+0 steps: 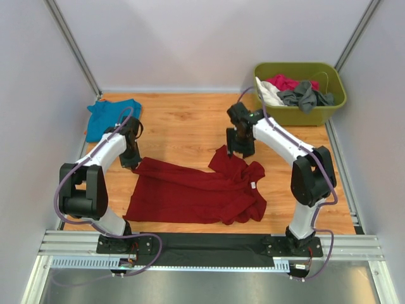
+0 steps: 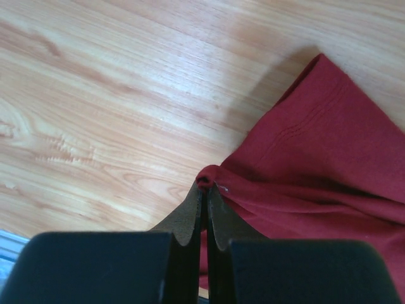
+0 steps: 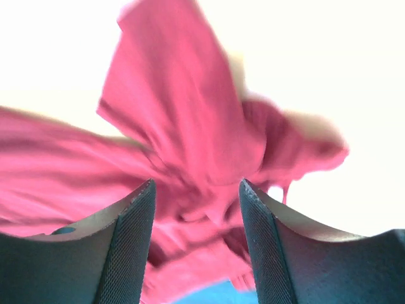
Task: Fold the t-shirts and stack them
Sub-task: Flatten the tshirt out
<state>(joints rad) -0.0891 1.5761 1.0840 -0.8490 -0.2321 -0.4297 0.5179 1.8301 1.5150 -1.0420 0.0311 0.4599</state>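
The dark red t-shirt point(image 1: 196, 190) lies crumpled across the middle of the wooden table, its small white label point(image 1: 252, 185) near the right side. My left gripper point(image 1: 134, 163) is shut on the shirt's left corner; in the left wrist view the red cloth point(image 2: 316, 158) bunches at the closed tips of that gripper point(image 2: 204, 187). My right gripper point(image 1: 241, 149) hovers at the shirt's raised far edge. In the right wrist view this gripper point(image 3: 196, 183) is open, with blurred red cloth point(image 3: 177, 114) beyond it. The teal-blue t-shirt point(image 1: 111, 117) lies at the back left.
A green bin point(image 1: 329, 107) stands at the back right with pink, white and dark grey garments in it. Grey walls enclose the table point(image 1: 190, 120) on three sides. A metal rail point(image 1: 209, 244) runs along the near edge.
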